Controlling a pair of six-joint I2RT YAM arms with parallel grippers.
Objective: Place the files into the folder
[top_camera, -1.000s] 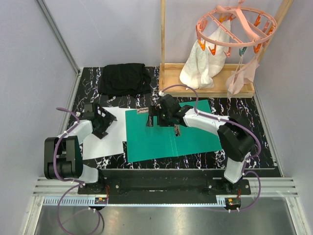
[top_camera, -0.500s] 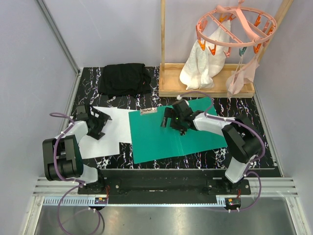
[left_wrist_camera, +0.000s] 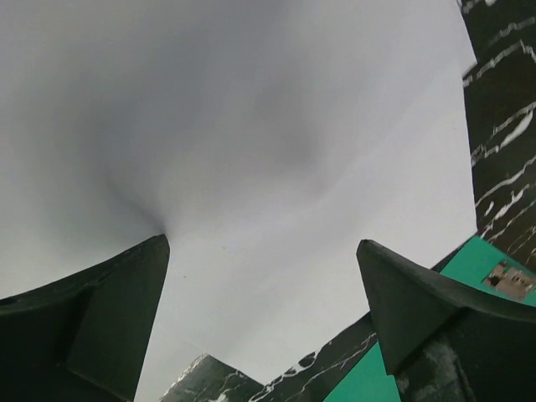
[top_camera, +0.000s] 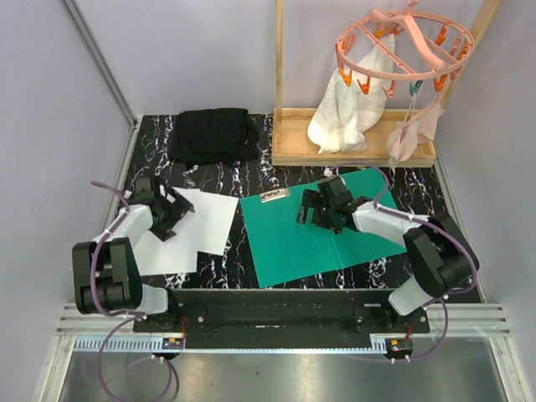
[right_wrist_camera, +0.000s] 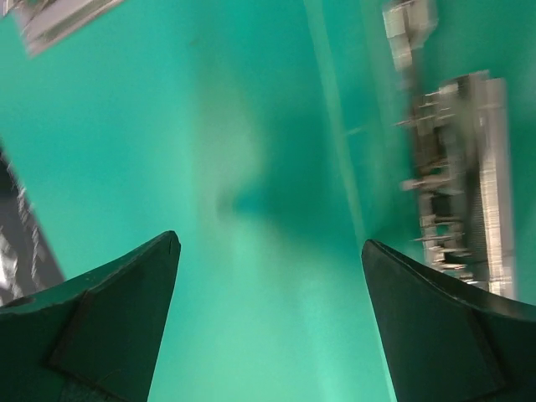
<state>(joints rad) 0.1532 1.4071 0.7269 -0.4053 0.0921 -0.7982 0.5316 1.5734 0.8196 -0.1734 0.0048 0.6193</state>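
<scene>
Folder lies open, flat on the worktop's right half, its long axis left to right with the right end skewed toward the far edge. Files overlap near the left edge. Left gripper is spread above them, and right gripper is spread above the folder.

Black, white-veined table. Lying flat on it, left of centre: files, two white sheets overlapping and skewed against each other. To their right, parted from them by a strip of bare top: folder, teal, spread open, turned at an angle to the table edges, with a metal clip at its far left corner. At the back left: black cloth, folded. At the back right: wooden frame base.
</scene>
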